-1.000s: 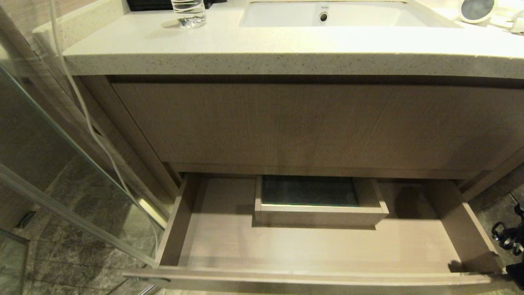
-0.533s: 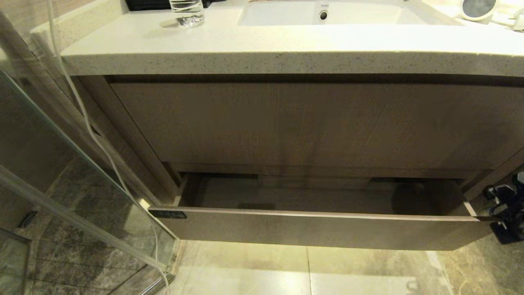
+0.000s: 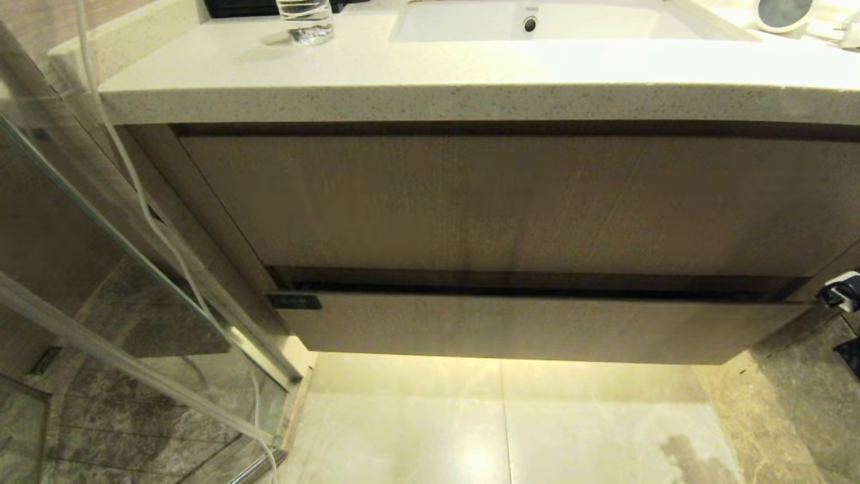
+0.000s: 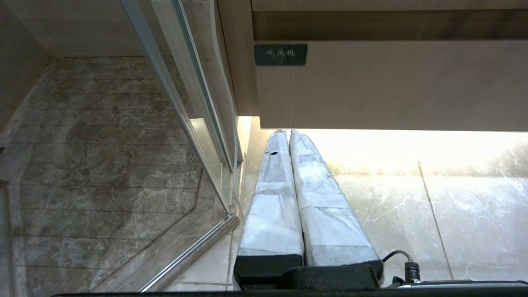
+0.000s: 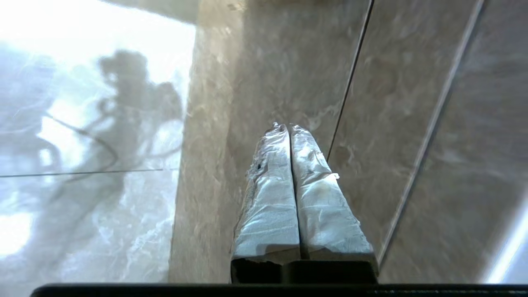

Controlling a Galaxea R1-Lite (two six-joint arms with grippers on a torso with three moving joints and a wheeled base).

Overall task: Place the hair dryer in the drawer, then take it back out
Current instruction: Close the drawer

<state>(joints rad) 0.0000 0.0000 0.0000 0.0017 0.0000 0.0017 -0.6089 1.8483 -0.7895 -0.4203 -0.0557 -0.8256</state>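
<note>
The drawer (image 3: pixel 531 326), wide open a second ago, now sits nearly flush under the vanity, only a dark slit left above its front. The hair dryer (image 3: pixel 783 13) rests on the countertop (image 3: pixel 430 74) at the far right, beside the sink (image 3: pixel 537 23). The right gripper (image 5: pixel 288 126), fingers pressed together and empty, hangs over the floor tiles; what may be part of it shows past the drawer's right end. The left gripper (image 4: pixel 286 132), likewise closed, idles low near the drawer's black tag (image 4: pixel 280 54).

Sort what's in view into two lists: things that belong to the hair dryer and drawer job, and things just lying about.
Job:
- drawer, nearly shut
- hair dryer, on the counter, far right
- right gripper, shut, empty, over the floor

Lying about:
- glass on the counter
- sink
- white cable hanging at the left
</note>
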